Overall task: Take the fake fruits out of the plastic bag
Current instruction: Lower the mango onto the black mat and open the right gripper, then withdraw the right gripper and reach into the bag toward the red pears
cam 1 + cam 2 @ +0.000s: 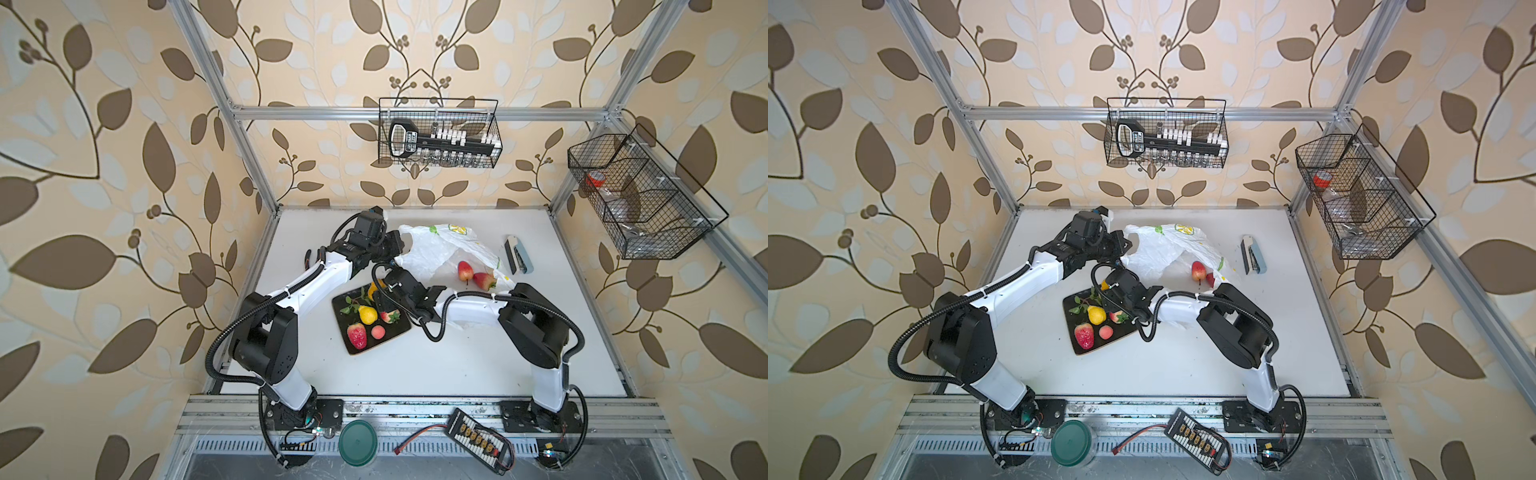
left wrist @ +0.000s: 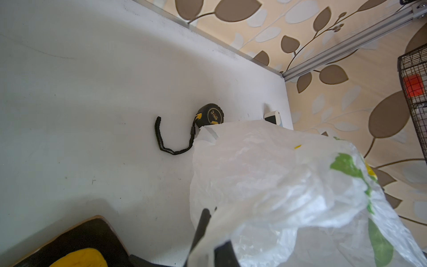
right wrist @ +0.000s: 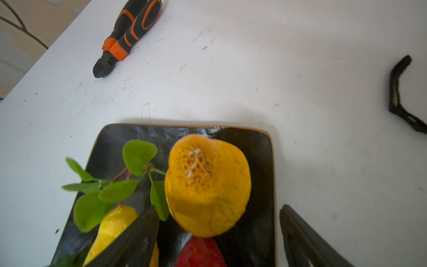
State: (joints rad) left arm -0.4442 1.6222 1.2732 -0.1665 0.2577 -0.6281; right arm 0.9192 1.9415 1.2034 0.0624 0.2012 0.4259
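My left gripper (image 1: 401, 245) (image 2: 213, 228) is shut on a fold of the white plastic bag (image 1: 432, 253) (image 1: 1154, 253) (image 2: 277, 185) and holds it up at the back of the table. Two red fake fruits (image 1: 464, 270) (image 1: 484, 281) lie at the bag's open mouth. My right gripper (image 1: 376, 297) (image 3: 218, 209) stands open over the black tray (image 1: 399, 332) (image 3: 261, 161). An orange-yellow fruit (image 3: 208, 185) lies on the tray between its fingers, touching neither. Also on the tray are a yellow lemon (image 1: 368, 314), a big strawberry (image 1: 357, 336), a small strawberry (image 1: 390, 316) and a pink peach (image 1: 377, 331).
A stapler (image 1: 517, 254) lies right of the bag. A tape measure (image 2: 211, 114) with its strap sits behind the bag. Orange-handled pliers (image 3: 127, 34) lie near the table's left edge. Wire baskets (image 1: 438, 133) (image 1: 640, 195) hang on the back and right walls.
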